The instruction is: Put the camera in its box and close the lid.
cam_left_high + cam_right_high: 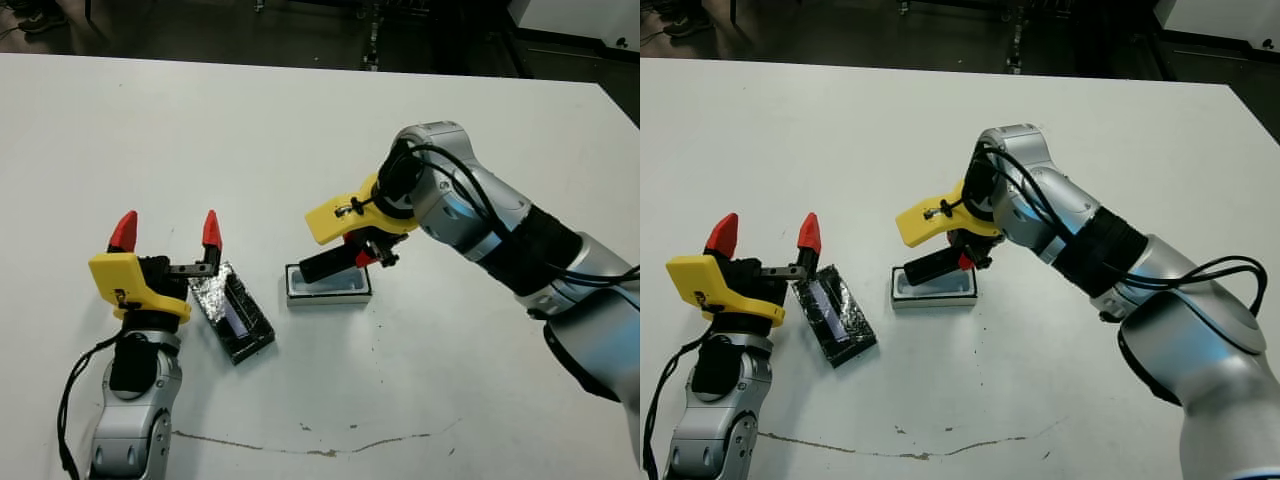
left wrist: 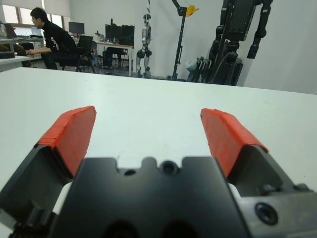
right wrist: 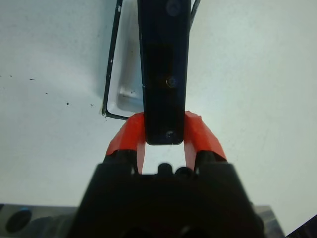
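Note:
My right gripper (image 1: pixel 368 252) is shut on the camera (image 1: pixel 328 264), a slim black bar held by one end. The bar hangs lengthwise just over the box (image 1: pixel 330 297), a small white-walled tray at the table's middle. In the right wrist view the camera (image 3: pixel 163 59) runs out from between the red fingertips (image 3: pixel 126 136) above the box (image 3: pixel 126 74). The lid (image 1: pixel 233 312), black with crinkly silver foil and a pale strip, lies flat to the left of the box. My left gripper (image 1: pixel 167 232) stands open beside the lid, its fingers pointing level toward the table's far edge and holding nothing.
The table's far edge (image 1: pixel 300 62) borders a dark floor. A thin dark scratch (image 1: pixel 300 445) runs along the table's near side. In the left wrist view a person (image 2: pixel 52 39) sits at a desk far beyond the table, beside equipment stands (image 2: pixel 233 39).

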`<act>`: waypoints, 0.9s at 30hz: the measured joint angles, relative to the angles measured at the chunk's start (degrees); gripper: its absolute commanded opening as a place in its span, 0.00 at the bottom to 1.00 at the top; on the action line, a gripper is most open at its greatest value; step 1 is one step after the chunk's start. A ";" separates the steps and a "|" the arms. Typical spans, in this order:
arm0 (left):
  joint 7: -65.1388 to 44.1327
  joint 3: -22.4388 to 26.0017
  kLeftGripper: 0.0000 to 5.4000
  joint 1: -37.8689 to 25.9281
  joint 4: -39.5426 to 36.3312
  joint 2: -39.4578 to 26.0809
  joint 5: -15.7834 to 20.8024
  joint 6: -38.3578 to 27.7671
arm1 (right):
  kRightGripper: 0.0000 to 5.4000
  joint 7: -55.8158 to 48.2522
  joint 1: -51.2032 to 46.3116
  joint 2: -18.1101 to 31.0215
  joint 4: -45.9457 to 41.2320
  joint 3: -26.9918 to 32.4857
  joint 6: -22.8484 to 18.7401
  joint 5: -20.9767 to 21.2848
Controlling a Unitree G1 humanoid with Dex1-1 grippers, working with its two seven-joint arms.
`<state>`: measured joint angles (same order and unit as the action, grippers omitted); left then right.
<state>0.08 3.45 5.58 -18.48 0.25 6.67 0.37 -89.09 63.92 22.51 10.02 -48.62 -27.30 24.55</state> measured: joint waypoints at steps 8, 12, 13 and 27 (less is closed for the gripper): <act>-0.02 0.04 1.00 0.01 0.01 0.02 0.19 -0.21 | 0.31 -0.53 -0.55 -0.45 -0.29 -1.16 0.33 1.12; -0.13 0.10 1.00 0.04 0.03 0.04 0.94 -0.27 | 0.31 -0.95 -0.83 -0.86 -0.31 -1.22 -1.20 1.45; -0.12 0.10 1.00 0.08 0.03 0.04 0.94 -0.28 | 0.31 -0.94 -0.88 -0.88 -0.33 -1.22 -1.24 1.53; 0.13 0.04 1.00 0.57 0.01 0.15 0.91 -0.22 | 0.31 -1.35 -1.20 -1.19 -1.30 -1.72 -1.13 2.90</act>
<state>0.20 3.49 6.15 -18.48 0.39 7.58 0.15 -90.45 62.72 21.32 8.72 -50.34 -28.43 27.46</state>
